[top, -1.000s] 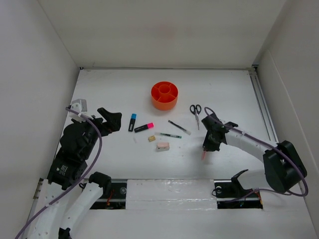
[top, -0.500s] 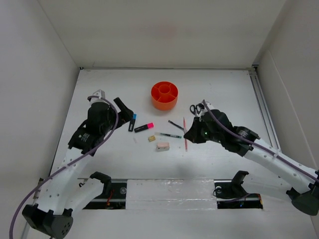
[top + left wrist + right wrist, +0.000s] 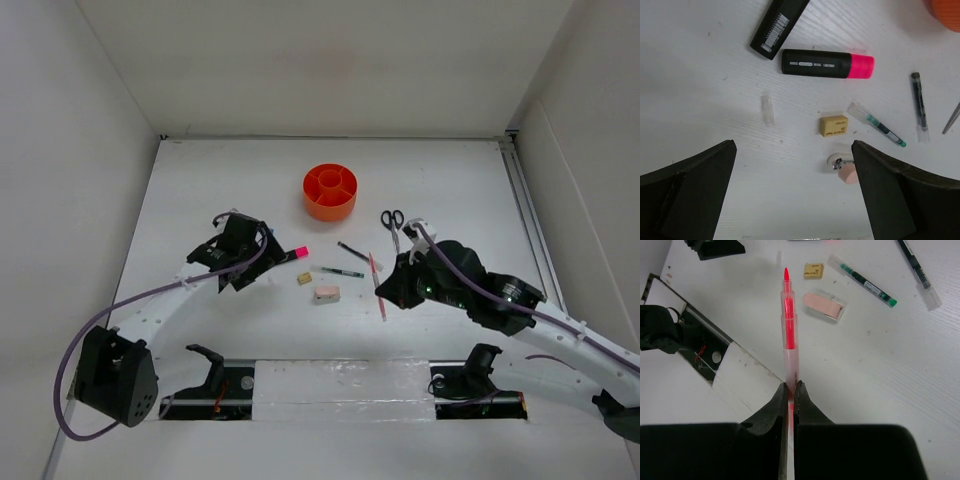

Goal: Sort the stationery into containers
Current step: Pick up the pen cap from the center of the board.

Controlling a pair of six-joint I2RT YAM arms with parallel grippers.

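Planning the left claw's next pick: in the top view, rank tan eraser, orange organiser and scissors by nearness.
1. Small tan eraser, just right of the left claw.
2. Round orange plastic organiser, farther back.
3. Black-handled scissors, far right.

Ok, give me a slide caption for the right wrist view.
Right gripper shut on the pink-red pen; tan eraser and pink eraser lie on the table beyond.

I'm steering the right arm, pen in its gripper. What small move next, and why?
Probably swing the right gripper toward the orange organiser at the back: it is shut on the pink pen, which hangs well short of the organiser.
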